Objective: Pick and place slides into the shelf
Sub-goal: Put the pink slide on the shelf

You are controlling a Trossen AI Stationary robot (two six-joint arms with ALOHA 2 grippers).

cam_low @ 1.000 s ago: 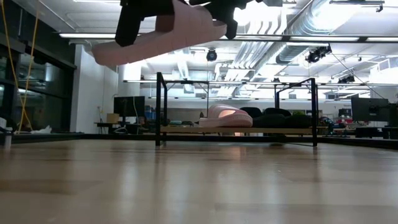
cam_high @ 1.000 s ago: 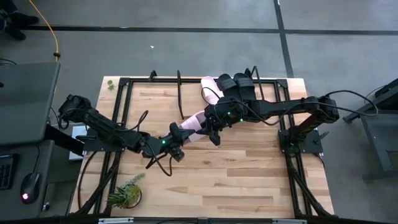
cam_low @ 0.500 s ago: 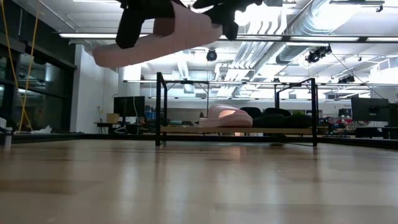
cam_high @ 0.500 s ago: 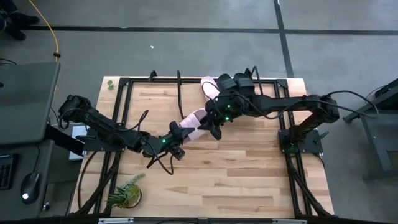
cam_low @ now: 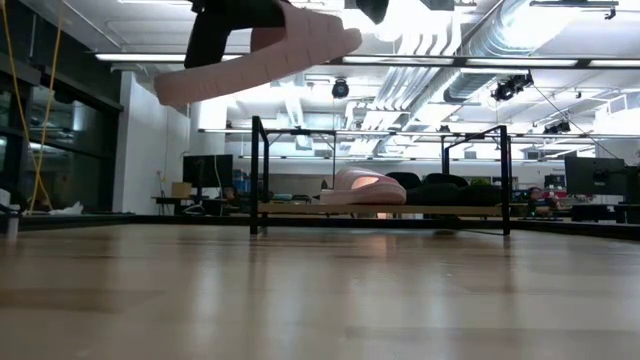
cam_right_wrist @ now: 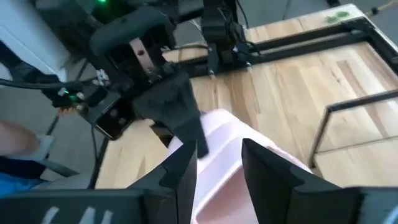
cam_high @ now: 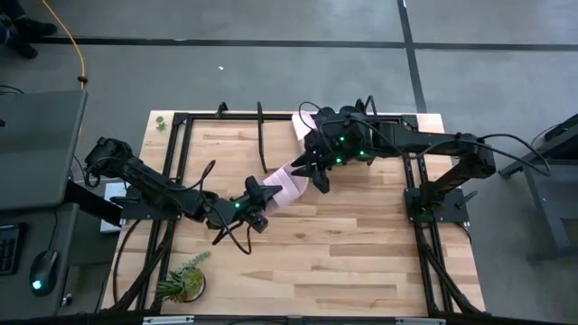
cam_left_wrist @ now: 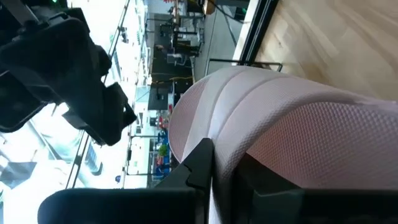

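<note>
Fluorescent ceiling lights and exposed ducts fill the workshop behind a light wooden table (cam_high: 343, 253), where two dark arms meet over the middle with the last loose slide. The pale pink slide (cam_high: 285, 184) hangs in the air well above the tabletop, gripped at its end toward 8 o'clock by the left gripper (cam_high: 259, 194), whose fingers are clenched on the strap edge (the left wrist camera shows the foam pinched between the two dark fingers). The right gripper (cam_high: 318, 170) sits at the slide's other end, toward 1 o'clock; its fingers (cam_right_wrist: 181, 177) straddle the pink foam with daylight between them, so whether it grasps the slide or has let go cannot be told. On the shelf (cam_low: 260, 170) at the table's 12 o'clock edge, another pale pink slide (cam_low: 362, 186) lies on the wooden board, with the black slides (cam_low: 440, 190) touching it on the side toward 3 o'clock; from overhead most of that row is hidden beneath the right arm. By this evidence the task looks roughly three-quarters done: three slides appear shelved, one is held aloft, and a free stretch of board remains toward 9 o'clock from the shelved pink one. What seems left is carrying this slide to that gap and setting it down flat. A small potted plant (cam_high: 183, 280) stands at the table's 7 o'clock corner.
</note>
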